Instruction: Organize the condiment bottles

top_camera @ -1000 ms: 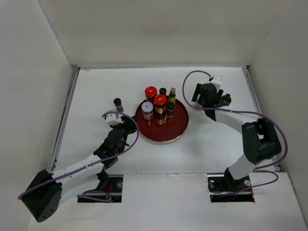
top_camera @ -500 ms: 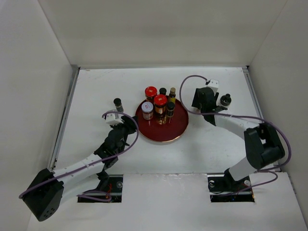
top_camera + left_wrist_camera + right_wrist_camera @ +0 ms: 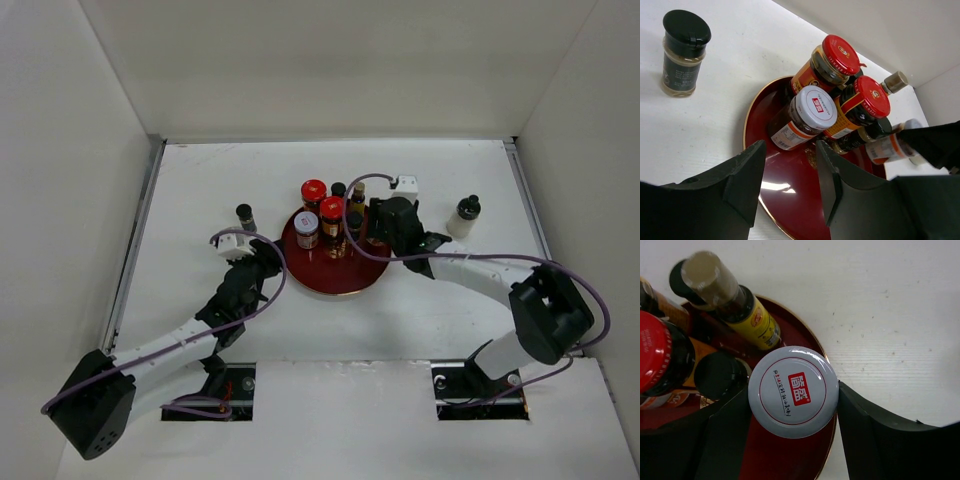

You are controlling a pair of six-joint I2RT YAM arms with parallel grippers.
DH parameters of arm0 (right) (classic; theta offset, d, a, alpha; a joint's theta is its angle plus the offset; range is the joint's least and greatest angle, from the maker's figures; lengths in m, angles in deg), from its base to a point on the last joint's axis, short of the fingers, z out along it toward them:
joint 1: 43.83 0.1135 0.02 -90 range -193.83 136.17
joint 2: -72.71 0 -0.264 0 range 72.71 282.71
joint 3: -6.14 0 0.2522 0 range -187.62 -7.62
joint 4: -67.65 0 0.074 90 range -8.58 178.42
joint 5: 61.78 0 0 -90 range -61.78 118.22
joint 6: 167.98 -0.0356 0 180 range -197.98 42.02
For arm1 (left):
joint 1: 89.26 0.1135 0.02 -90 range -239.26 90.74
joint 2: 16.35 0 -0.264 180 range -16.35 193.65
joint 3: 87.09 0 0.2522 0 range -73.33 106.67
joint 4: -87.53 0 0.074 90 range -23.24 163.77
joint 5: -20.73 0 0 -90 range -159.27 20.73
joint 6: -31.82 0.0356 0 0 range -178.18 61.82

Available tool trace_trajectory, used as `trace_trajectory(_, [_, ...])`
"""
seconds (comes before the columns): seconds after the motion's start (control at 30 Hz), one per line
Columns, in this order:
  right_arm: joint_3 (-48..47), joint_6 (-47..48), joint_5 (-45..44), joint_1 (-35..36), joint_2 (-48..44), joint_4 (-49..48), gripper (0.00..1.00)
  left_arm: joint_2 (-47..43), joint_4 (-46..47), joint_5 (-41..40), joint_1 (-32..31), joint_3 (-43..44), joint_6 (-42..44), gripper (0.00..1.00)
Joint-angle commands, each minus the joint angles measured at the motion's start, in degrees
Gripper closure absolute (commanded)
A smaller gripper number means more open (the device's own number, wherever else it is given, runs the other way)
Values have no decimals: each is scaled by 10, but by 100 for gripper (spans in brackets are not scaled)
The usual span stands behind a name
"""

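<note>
The round dark-red tray [image 3: 345,280] holds two red-capped jars [image 3: 314,190] [image 3: 332,208], a white-lidded jar [image 3: 306,222], a slim amber bottle [image 3: 358,189] and small black-capped bottles [image 3: 354,219]. My right gripper [image 3: 380,230] is shut on a second white-lidded jar [image 3: 793,391], upright over the tray's right rim [image 3: 827,452]. My left gripper [image 3: 262,258] is open and empty at the tray's left edge [image 3: 752,135]. A black-capped spice bottle [image 3: 245,213] stands on the table left of the tray. A white-bodied bottle [image 3: 464,215] stands to the right.
White walls enclose the table on the left, back and right. The right arm's purple cable [image 3: 355,215] loops over the bottles on the tray. In the left wrist view the right gripper [image 3: 935,142] is just past the bottles.
My right gripper has moved left from beside the white-bodied bottle to the tray's right edge, carrying the white-lidded jar. The left arm has barely moved.
</note>
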Motion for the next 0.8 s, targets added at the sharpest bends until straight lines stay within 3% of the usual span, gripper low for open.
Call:
trace_trajectory(0.0, [-37,-20,-5,7,12,-56,46,-17,26,11,8,-7,-8,57])
trace_trajectory(0.17, [-43,-36,5,9,48,-53,40,-19,24,12,17,-8,-8,57])
trace_trajectory(0.4, [-23,-45,-5,14,27,-58,11,-1,-6,4,32,9,-1,54])
trace_trajectory(0.57, [8,-46,-9,14,-34,-61,2,29,-39,-37,52,29,7,41])
trace_trajectory(0.77, [77,-45,-3,-2,-115,-67,1,14,-149,-100,49,99,31,27])
